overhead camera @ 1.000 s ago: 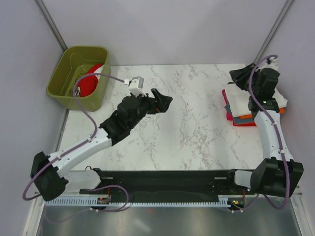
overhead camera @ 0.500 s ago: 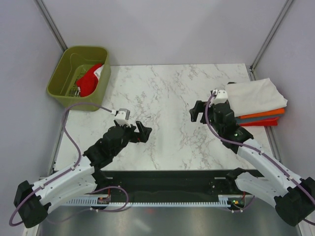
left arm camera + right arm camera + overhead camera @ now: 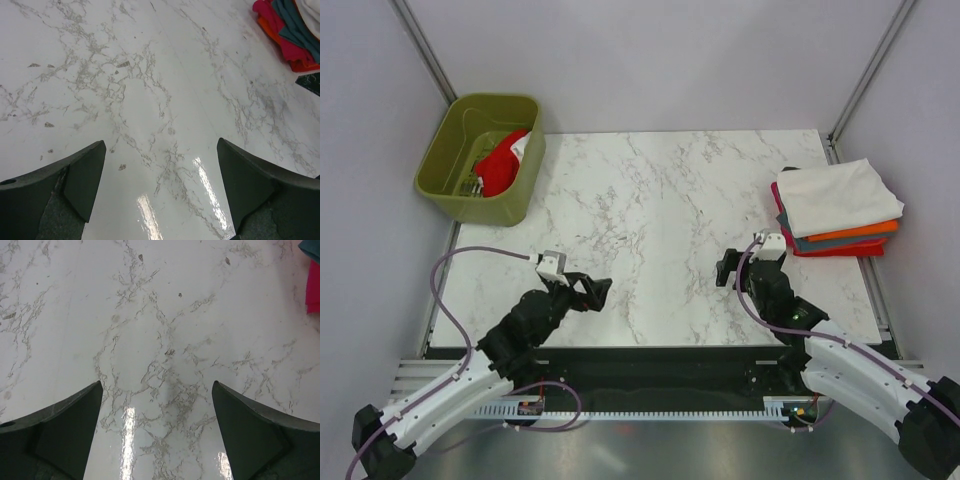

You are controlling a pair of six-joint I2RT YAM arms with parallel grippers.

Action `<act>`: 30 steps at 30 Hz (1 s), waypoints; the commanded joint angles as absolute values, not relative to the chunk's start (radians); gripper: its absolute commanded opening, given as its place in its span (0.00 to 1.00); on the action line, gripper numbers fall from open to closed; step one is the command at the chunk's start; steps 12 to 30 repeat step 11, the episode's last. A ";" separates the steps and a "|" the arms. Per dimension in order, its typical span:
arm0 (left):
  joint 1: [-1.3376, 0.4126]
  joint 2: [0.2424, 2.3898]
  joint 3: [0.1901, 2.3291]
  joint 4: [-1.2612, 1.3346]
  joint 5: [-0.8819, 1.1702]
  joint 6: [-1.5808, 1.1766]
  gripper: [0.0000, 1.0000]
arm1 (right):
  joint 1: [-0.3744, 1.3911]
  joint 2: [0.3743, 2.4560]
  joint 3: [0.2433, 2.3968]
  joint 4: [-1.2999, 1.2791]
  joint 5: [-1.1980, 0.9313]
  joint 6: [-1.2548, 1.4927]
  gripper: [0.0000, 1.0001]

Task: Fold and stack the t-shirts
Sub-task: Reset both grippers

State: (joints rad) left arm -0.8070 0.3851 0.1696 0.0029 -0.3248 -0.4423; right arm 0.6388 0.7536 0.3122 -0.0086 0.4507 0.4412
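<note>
A stack of folded t-shirts (image 3: pixel 835 210) lies at the table's right edge, a cream one on top over orange, grey-blue and red ones. Its red and teal edges (image 3: pixel 287 30) show at the top right of the left wrist view. Another red t-shirt (image 3: pixel 500 165) hangs crumpled in the olive bin (image 3: pixel 470 195). My left gripper (image 3: pixel 592 291) hovers open over bare marble at the near left. My right gripper (image 3: pixel 732 270) is open near the front right, apart from the stack, nothing between its fingers. A red cloth edge (image 3: pixel 312 285) shows at the right of the right wrist view.
The olive-green bin stands off the table's far left corner. Grey walls and metal posts close in the back and sides. A black rail (image 3: pixel 650 365) with both arm bases runs along the near edge. White marble tabletop (image 3: pixel 660 210) spreads between the arms.
The right arm left the stack, its gripper opened, and it drew back to the near right. The left arm pulled back from the table's middle toward the near left, staying open.
</note>
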 commanded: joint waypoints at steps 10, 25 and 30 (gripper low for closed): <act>-0.805 0.347 0.155 0.040 -0.377 -0.414 1.00 | 0.644 0.739 0.291 0.069 0.535 0.506 0.98; -0.805 0.347 0.153 0.040 -0.379 -0.414 1.00 | 0.643 0.733 0.291 0.066 0.541 0.508 0.98; -0.805 0.347 0.153 0.040 -0.379 -0.414 1.00 | 0.643 0.733 0.291 0.066 0.541 0.508 0.98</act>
